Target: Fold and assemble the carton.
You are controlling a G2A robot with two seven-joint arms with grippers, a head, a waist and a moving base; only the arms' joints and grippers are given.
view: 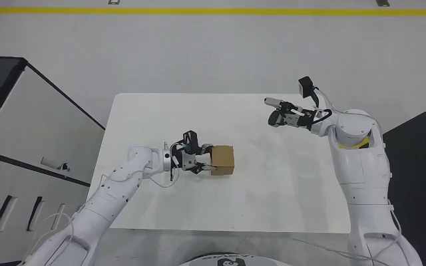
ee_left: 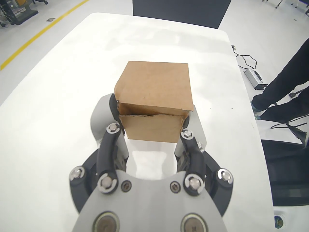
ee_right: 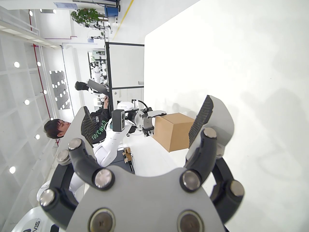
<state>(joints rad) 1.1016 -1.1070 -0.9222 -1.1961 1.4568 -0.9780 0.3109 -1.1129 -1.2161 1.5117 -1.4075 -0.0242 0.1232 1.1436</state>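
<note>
The left gripper (view: pixel 198 161) is clamping one end of the carton (view: pixel 223 159), with one finger on each side wall, probably so that the end flaps do not spring open. The carton is not fully closed and is held over the table (view: pixel 286 199), near its middle. The right gripper (view: pixel 271 111) is hanging wide open and empty, well apart, I think to leave room.

Matt brown cardboard carton (ee_left: pixel 154 85) w/ rough flap edge; smooth, semi-gloss white table (ee_left: pixel 60 85).
</note>
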